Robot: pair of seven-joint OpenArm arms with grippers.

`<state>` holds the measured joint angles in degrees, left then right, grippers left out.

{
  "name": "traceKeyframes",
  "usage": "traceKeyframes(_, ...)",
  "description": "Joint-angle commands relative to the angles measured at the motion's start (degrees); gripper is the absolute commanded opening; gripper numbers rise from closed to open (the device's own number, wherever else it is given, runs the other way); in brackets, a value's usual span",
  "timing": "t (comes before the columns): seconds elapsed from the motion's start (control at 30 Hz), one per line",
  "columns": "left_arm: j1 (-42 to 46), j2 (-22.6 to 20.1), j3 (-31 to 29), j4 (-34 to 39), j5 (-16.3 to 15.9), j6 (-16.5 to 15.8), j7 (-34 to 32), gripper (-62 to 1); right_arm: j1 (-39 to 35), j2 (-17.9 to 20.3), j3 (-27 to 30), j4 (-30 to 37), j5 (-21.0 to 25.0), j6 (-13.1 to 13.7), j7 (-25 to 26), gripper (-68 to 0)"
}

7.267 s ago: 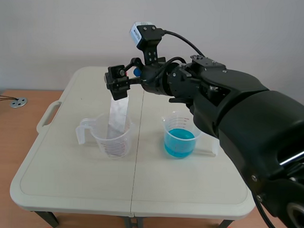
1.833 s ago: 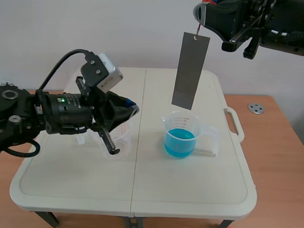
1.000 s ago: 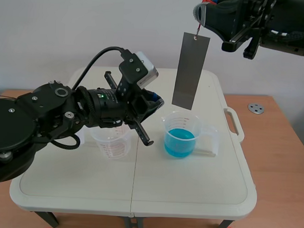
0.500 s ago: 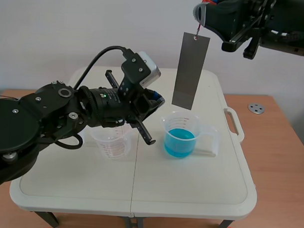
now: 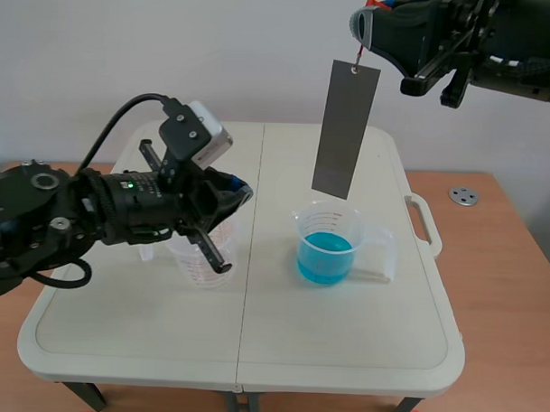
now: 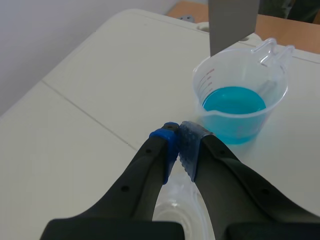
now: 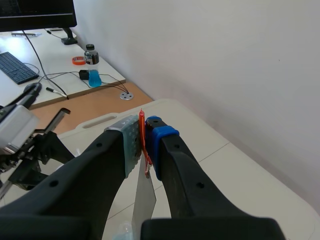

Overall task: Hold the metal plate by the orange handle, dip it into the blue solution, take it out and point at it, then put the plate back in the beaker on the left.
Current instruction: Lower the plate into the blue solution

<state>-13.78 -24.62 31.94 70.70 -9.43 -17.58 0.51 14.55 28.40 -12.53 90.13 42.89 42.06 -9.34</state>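
Left to right. My left gripper was pressed together on nothing, just above the empty left beaker. The right beaker held blue solution and stood well inside the table edges. The metal plate hung above it, clear of the rim. The right wrist view showed my right gripper pinching the orange handle.
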Motion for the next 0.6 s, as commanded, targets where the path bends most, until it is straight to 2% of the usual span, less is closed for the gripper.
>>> traceKeyframes(0.0,2.27,-2.08,-2.54,3.26,-1.81,0.31,-1.09,-59.5,0.96,0.46,0.26,0.83,0.55,0.0,0.98,-66.0)
traceKeyframes(0.23,14.08,-8.85,-12.61,12.22,-6.21,0.31,-1.09,-59.5,-0.07,-0.52,0.26,0.04,-1.16,0.02,1.11,-66.0)
traceKeyframes(0.37,22.01,-10.84,-18.99,16.81,-6.47,0.31,-1.2,-59.4,-0.63,-1.86,0.24,-0.66,-3.34,0.02,1.09,-66.0)
traceKeyframes(0.57,35.41,-11.61,-29.86,21.97,-6.47,0.31,-4.35,-59.4,-0.61,-3.15,0.2,-2.73,-4.55,0.02,1.11,-66.0)
